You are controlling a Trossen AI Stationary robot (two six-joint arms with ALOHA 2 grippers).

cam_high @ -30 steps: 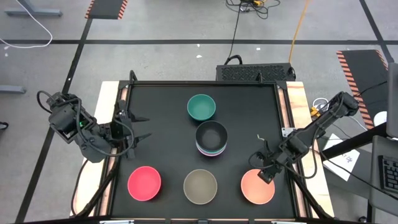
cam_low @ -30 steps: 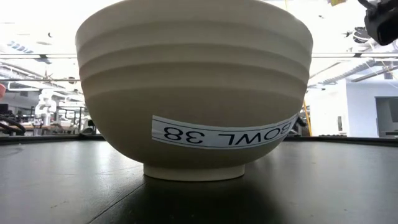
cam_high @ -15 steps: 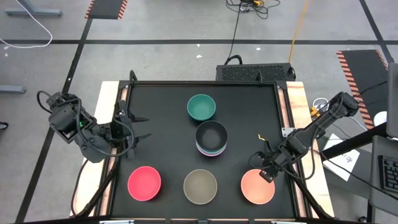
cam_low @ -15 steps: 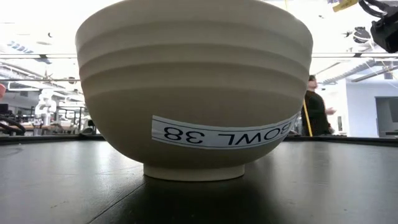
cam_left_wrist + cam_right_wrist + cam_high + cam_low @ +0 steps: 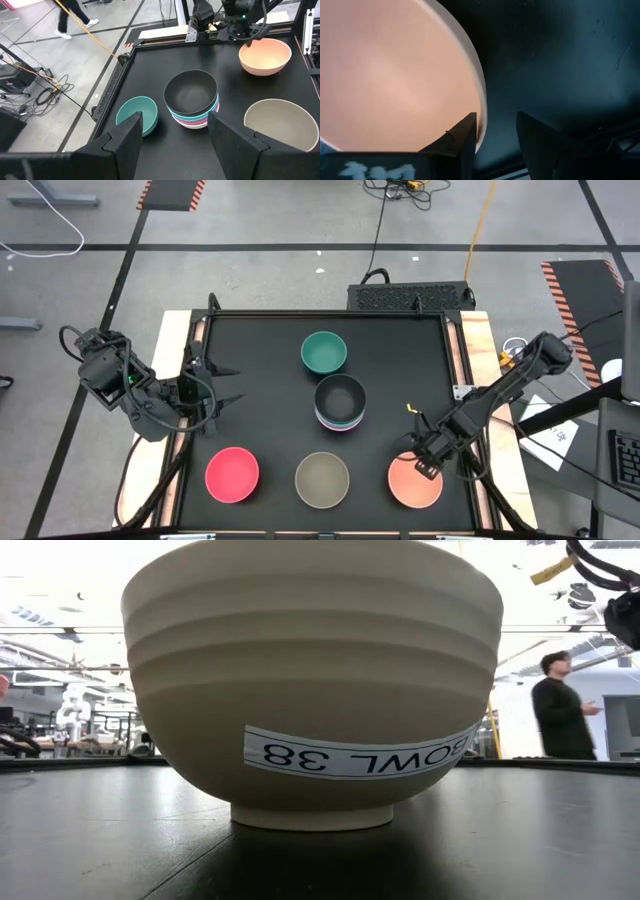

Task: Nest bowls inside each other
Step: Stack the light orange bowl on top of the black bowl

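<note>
Five bowl spots show on the black table. A teal bowl (image 5: 324, 352) stands at the far middle. Nearer is a stack topped by a black bowl (image 5: 340, 400), with pink and teal rims (image 5: 192, 119) under it. Along the near edge stand a red-pink bowl (image 5: 232, 475), an olive-grey bowl (image 5: 322, 479) and a peach-orange bowl (image 5: 415, 485). My right gripper (image 5: 412, 452) is open over the peach bowl's far rim (image 5: 481, 107), one finger (image 5: 462, 137) above the inside and one (image 5: 540, 140) outside. My left gripper (image 5: 236, 384) waits open at the table's left edge.
The olive-grey bowl (image 5: 310, 690) fills the low view, resting on its foot ring, with a label reading BOWL 38. A person (image 5: 560, 705) stands in the room beyond the table. Raised rails (image 5: 452, 350) line the table's sides. Bare black table lies between the bowls.
My right gripper has sunk toward the peach-orange bowl's far rim and tipped more steeply downward, its fingers staying apart. No bowl has moved. A person has walked into the background of the low view.
</note>
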